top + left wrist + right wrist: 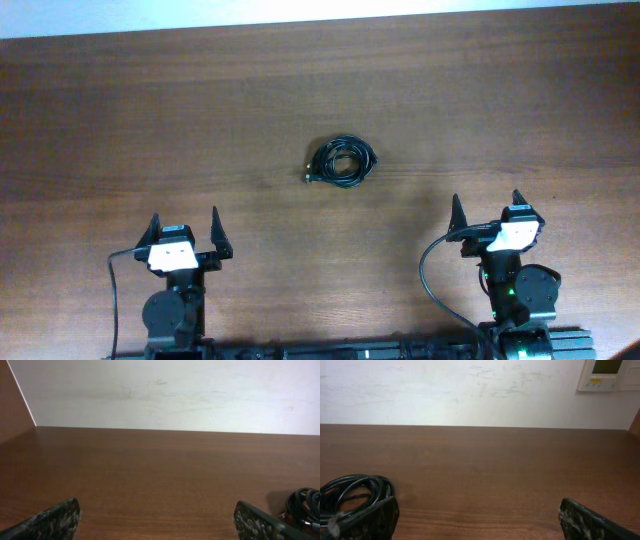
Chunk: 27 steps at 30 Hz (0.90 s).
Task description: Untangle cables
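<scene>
The cables (341,161) lie as one tight black coil with a small plug end at its left, in the middle of the wooden table. The coil also shows at the right edge of the left wrist view (304,505) and at the lower left of the right wrist view (351,495). My left gripper (185,233) is open and empty near the front left, well short of the coil. My right gripper (488,211) is open and empty at the front right, also apart from the coil.
The brown wooden table (150,120) runs back to a white wall (165,390). A white wall panel with a small display (609,375) hangs at the upper right of the right wrist view. Thick black arm wires (432,280) loop by the right arm's base.
</scene>
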Motion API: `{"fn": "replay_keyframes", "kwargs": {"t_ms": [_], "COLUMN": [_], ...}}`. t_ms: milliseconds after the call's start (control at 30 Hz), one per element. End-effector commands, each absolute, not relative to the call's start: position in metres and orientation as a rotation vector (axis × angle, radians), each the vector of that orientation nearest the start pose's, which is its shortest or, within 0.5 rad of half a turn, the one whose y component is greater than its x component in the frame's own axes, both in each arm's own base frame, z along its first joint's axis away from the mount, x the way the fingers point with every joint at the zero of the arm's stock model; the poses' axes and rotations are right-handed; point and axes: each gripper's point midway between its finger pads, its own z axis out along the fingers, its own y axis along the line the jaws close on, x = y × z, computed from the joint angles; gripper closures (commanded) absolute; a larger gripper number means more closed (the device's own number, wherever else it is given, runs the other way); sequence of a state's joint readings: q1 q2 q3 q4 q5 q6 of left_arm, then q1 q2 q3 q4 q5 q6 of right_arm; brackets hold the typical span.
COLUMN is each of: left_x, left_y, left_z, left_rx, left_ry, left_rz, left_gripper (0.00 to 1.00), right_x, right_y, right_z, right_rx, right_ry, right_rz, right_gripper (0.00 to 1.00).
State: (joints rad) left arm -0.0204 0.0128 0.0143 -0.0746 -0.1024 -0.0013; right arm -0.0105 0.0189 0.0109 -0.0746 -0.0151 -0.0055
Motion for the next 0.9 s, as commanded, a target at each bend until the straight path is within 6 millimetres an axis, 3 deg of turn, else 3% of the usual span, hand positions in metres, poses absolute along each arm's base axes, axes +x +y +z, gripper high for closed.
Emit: {"fn": "replay_keyframes", "kwargs": {"t_ms": [0,833,867], "left_x": [0.2455,0.2455,0.2455], "left_y": [0.0130,0.0130,0.0130], "left_z": [0.1588,0.1588,0.1589], "left_rx": [-0.074,-0.074,-0.074], "left_ry": [1.639,1.639,1.638], "left_rz": [0.063,0.063,0.063], "left_gripper": [0.02,0.02,0.02], "right_x": [0.2468,0.2470,0.2473], "right_y": [-0.0005,-0.0009,0.0067], "right_z": [0.1510,0.1530,0.1576], "right_rx": [-0.008,-0.006,-0.023], "right_ry": [1.670,1.662,1.643], "right_rz": [-0.009,-0.010,0.042], "right_gripper": [0.01,0.01,0.01]}}
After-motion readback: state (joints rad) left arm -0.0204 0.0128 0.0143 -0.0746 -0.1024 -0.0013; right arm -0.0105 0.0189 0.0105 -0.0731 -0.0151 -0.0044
